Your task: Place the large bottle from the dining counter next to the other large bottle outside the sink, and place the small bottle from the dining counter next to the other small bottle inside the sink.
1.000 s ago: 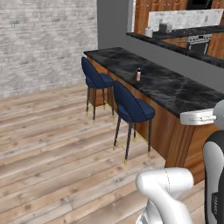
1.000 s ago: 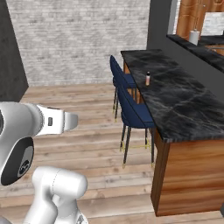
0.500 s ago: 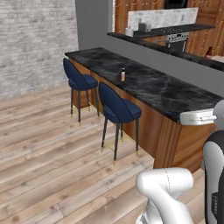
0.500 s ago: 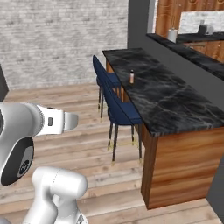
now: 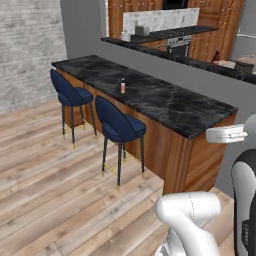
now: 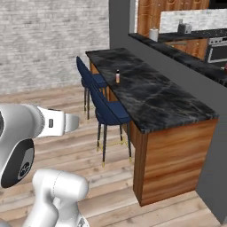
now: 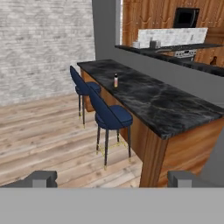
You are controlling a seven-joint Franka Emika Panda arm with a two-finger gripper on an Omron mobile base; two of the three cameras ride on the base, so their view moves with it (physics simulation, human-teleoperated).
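One small bottle stands upright on the black marble dining counter above two blue stools, well away from the robot. Jaws spread wide, holding nothing. Approach stage; next, drive closer and reach.

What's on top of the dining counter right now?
One small bottle stands upright on the dining counter, near the stool-side edge, above the gap between the two blue stools. No large black bottle shows on the marble top.
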